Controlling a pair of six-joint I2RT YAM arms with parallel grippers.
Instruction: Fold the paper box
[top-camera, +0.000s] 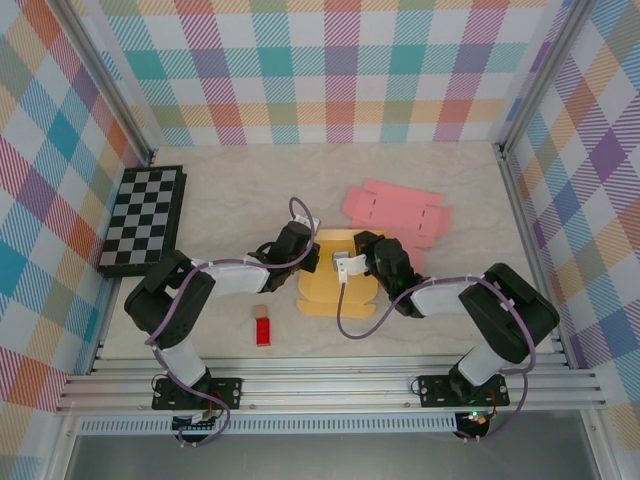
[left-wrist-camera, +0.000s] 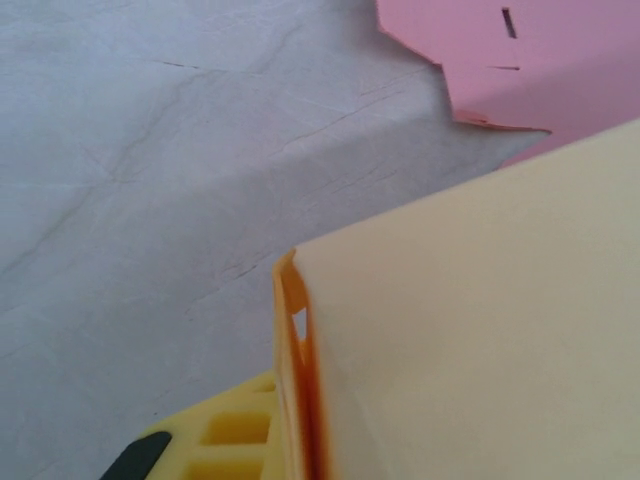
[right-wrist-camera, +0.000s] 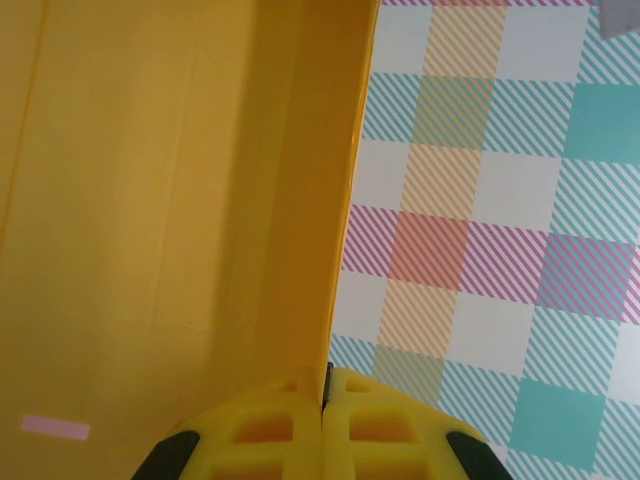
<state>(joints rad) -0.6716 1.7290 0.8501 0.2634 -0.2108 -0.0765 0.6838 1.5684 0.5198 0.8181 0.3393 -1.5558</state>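
Observation:
The yellow paper box (top-camera: 328, 288) lies partly folded at the table's middle, between both arms. My left gripper (top-camera: 314, 258) reaches it from the left. In the left wrist view a doubled wall of the box (left-wrist-camera: 480, 320) stands pressed against one yellow finger (left-wrist-camera: 235, 435); the other finger is hidden behind the paper, and the left gripper (left-wrist-camera: 300, 450) looks shut on that wall. My right gripper (top-camera: 346, 263) comes in from the right. Up close, the right gripper (right-wrist-camera: 325, 420) is shut on the edge of an upright yellow wall (right-wrist-camera: 170, 200).
A flat pink paper cutout (top-camera: 400, 212) lies just behind and right of the box, its edge (left-wrist-camera: 540, 60) close to the right gripper. A chessboard (top-camera: 143, 220) sits at the far left. A red block (top-camera: 263, 332) and a small wooden block (top-camera: 260, 312) lie near the front.

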